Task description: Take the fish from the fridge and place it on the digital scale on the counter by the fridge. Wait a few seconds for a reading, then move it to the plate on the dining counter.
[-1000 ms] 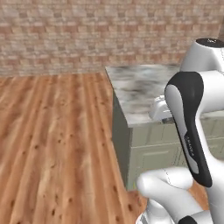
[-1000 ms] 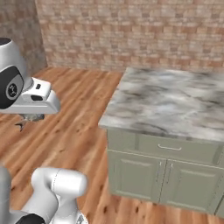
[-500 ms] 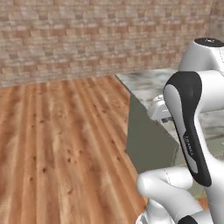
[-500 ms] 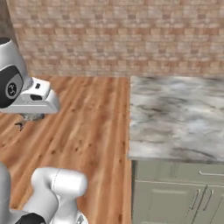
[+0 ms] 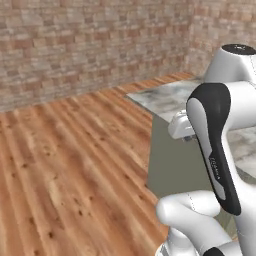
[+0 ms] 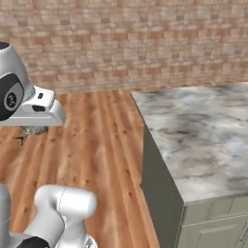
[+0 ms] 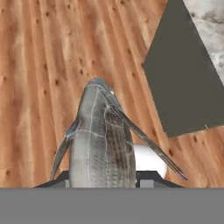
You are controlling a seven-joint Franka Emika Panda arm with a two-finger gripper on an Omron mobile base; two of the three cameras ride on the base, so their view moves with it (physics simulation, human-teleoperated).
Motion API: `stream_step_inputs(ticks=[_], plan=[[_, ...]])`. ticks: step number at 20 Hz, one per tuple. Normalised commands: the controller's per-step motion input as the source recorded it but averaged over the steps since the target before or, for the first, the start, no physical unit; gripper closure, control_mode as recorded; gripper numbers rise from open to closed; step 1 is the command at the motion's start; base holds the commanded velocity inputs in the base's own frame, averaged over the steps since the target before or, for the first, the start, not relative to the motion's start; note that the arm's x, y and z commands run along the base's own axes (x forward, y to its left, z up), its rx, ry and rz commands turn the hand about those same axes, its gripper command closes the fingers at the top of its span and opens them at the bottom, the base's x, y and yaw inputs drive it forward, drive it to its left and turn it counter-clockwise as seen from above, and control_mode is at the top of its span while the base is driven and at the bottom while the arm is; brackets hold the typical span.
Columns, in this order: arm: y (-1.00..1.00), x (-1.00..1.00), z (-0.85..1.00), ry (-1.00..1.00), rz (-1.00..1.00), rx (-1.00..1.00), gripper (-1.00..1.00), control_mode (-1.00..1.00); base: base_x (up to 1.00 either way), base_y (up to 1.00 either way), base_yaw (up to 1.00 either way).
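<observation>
While gripping the fish, jaws point floorward.

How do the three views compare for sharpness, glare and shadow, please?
Hand view: the fish looms large and a little soft, foreshortened by closeness, its scale lines still legible. Left base view: even, flat light, no glare, the dining counter pale against its dark shaded side. Right base view: the marble veining is smeared, and the floor boards carry only faint shadow.

The white arm is bent up high, with its hand sticking out to the side. The gripper is closed tight on the fish.
</observation>
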Motion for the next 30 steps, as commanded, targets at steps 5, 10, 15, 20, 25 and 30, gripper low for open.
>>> stream_step_inputs(ticks=[5,10,15,20,25,30], plan=[[0.00,0.00,0.00,0.00,0.00,0.00,1.00,1.00,0.66,0.78,-0.64],[0.00,0.00,0.00,0.00,0.00,0.00,1.00,1.00,0.65,0.76,-0.65],[0.00,0.00,0.00,0.00,0.00,0.00,1.00,1.00,0.60,0.83,-0.62],[0.00,0.00,0.00,0.00,0.00,0.00,1.00,1.00,0.41,0.98,-0.55],[0.00,0.00,0.00,0.00,0.00,0.00,1.00,1.00,0.25,1.00,-0.49],[0.00,0.00,0.00,0.00,0.00,0.00,1.00,1.00,0.04,1.00,-0.45]])
